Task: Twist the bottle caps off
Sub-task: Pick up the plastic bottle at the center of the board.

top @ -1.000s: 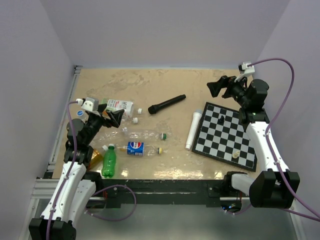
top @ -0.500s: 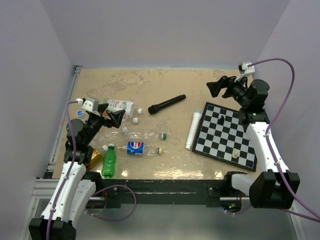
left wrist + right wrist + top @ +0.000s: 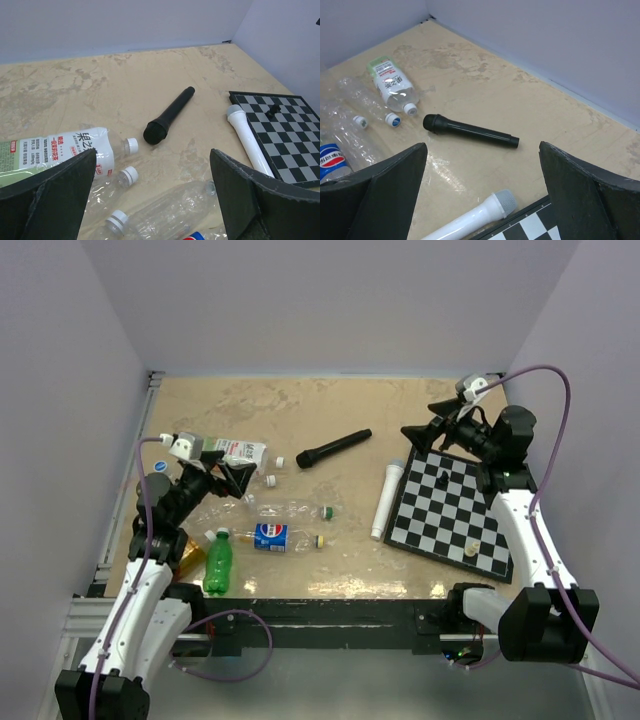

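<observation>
Table (image 3: 300,410) is seen with chessboard (image 3: 455,510) at right. Left gripper (image 3: 228,478) is held spread wide and empty above the bottles (image 3: 290,508) at the left side. Right gripper (image 3: 428,425) is likewise spread and empty, near the chessboard's far corner. Green bottle (image 3: 217,562), Pepsi bottle (image 3: 270,536) and clear ones are laid flat by the left arm. Black mic (image 3: 333,449) and white mic (image 3: 387,500) are laid mid-table. Caps (image 3: 131,174) are seen screwed on.

Overhead, 2 low; shared black microphone (image 3: 333,449)
</observation>
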